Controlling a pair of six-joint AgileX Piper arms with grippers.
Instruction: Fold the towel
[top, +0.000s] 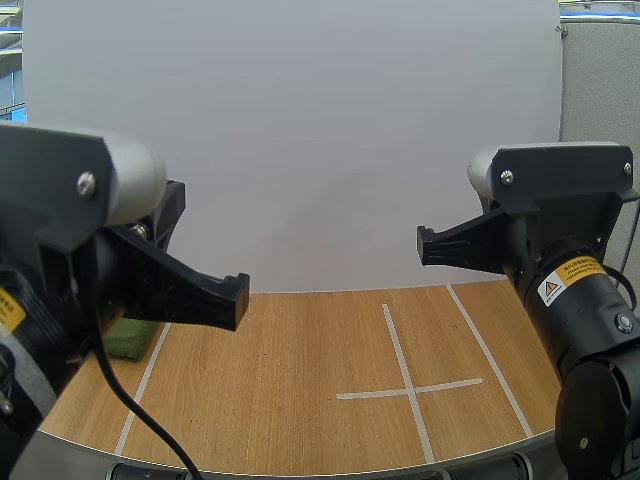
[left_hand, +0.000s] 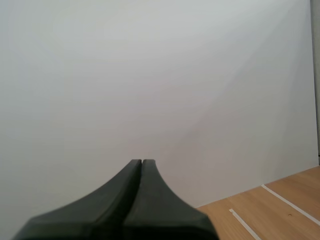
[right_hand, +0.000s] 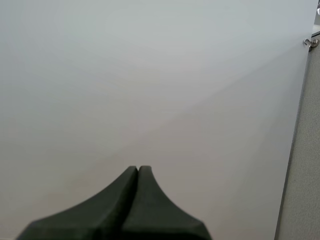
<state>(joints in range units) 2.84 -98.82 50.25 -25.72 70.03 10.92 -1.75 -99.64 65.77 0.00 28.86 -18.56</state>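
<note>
A green towel (top: 132, 336) lies folded on the wooden table (top: 290, 380) near its left side, mostly hidden behind my left arm (top: 90, 250). My left gripper (left_hand: 142, 162) is shut on nothing, its fingers pressed together as one dark wedge, held up and facing the white board above the table's far edge. Raised the same way toward that board, my right gripper (right_hand: 138, 168) is also shut and holds nothing. My right arm (top: 560, 260) hangs over the table's right side, far from the towel.
White tape (top: 408, 385) forms a cross on the table's right half, with long tape lines running along both sides. A tall white board (top: 300, 140) stands along the table's far edge.
</note>
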